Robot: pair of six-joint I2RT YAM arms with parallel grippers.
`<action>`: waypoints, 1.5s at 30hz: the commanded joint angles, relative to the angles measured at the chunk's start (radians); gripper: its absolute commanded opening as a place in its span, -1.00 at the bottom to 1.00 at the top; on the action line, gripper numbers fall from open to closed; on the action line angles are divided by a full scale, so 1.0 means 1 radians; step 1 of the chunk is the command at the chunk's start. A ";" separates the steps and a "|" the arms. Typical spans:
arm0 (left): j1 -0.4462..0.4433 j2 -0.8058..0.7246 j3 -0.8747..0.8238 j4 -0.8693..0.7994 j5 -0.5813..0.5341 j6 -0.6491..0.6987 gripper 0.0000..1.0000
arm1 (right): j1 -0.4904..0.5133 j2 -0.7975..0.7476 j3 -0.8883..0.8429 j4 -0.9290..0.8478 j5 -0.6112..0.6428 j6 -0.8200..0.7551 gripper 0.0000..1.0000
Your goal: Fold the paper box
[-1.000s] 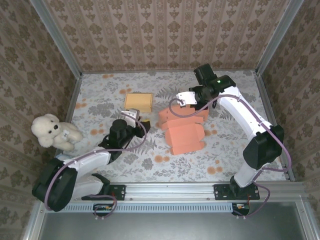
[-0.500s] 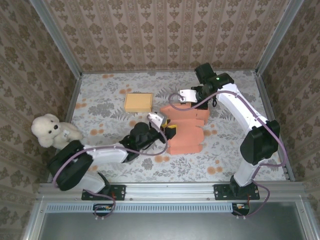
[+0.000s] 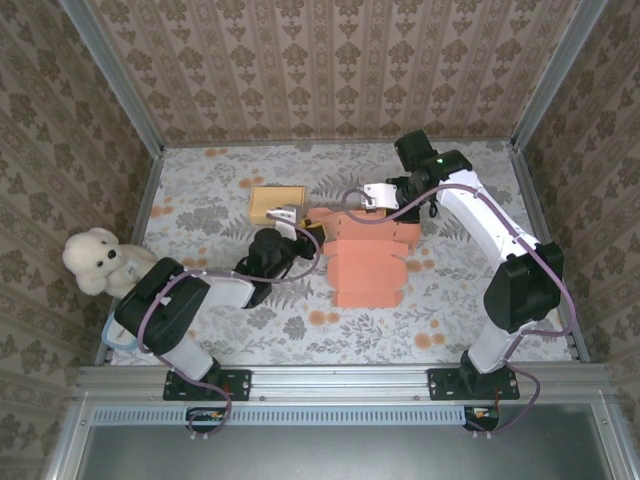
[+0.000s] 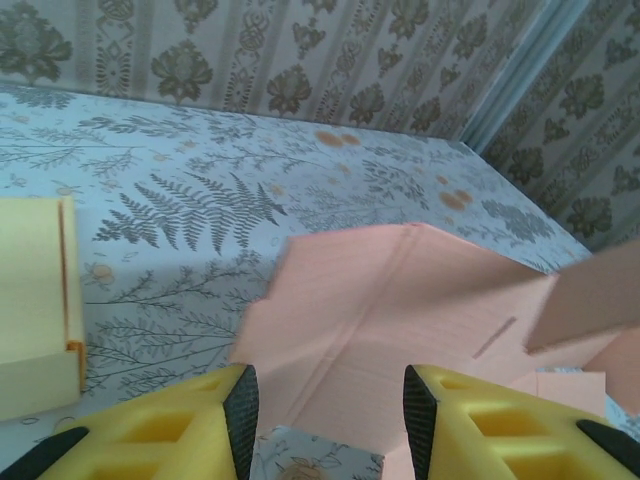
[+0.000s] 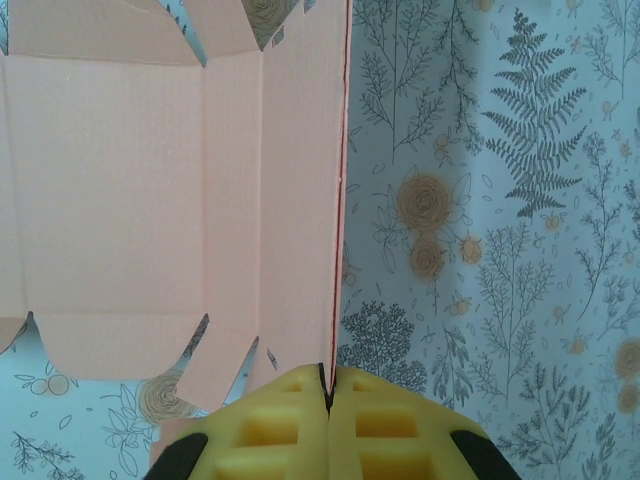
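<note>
Your right jaws pinch the box [image 3: 368, 262] at 12 o'clock, left jaws gape (empty) at 9; uneven pulling could tear it.

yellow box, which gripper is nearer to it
Left. The left gripper hovers just beside the yellow box; the right gripper is across the pink paper box, shut on its raised edge.

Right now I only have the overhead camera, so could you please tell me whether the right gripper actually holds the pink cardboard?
Observer: Yes, the right gripper is shut on one long edge of the cardboard.
Operator: Thanks. Is the left gripper clamped on it too?
Observer: No, the left gripper is open, with a flap of the cardboard lying beyond its fingertips.
Operator: Any detail near that flap?
Observer: A short slot is cut in the cardboard just beyond it.
</note>
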 commanded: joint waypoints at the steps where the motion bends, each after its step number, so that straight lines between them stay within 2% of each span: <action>1: 0.029 -0.035 0.001 0.028 0.028 -0.046 -0.10 | -0.003 -0.038 -0.041 0.021 -0.037 -0.027 -1.00; 7: 0.039 -0.072 0.038 -0.046 0.071 -0.058 -0.11 | -0.002 -0.059 -0.078 0.059 -0.033 -0.039 -1.00; 12: -0.010 -0.073 0.089 -0.090 0.100 -0.050 -0.12 | 0.005 -0.071 -0.090 0.081 -0.017 -0.033 -1.00; 21: -0.152 -0.047 0.199 -0.236 0.020 0.085 -0.08 | 0.012 -0.080 -0.108 0.117 -0.001 0.001 -1.00; 23: -0.156 -0.034 0.223 -0.259 0.000 0.083 -0.01 | 0.015 -0.081 -0.112 0.116 -0.008 0.001 -1.00; 27: -0.150 -0.024 0.243 -0.281 -0.057 0.069 0.01 | 0.020 -0.092 -0.138 0.140 -0.012 -0.001 -1.00; 31: -0.137 -0.026 0.244 -0.286 -0.053 0.066 0.03 | 0.020 -0.092 -0.149 0.155 -0.013 0.014 -1.00; 37: -0.144 -0.189 0.142 -0.348 -0.105 0.090 0.07 | 0.018 -0.066 -0.140 0.162 0.033 0.035 -1.00; 41: -0.223 -0.337 0.090 -0.465 -0.188 0.142 0.07 | 0.012 -0.054 -0.124 0.157 0.040 0.051 -1.00; 45: -0.313 -0.359 0.058 -0.448 -0.143 0.160 0.05 | 0.012 -0.044 -0.113 0.149 0.046 0.058 -1.00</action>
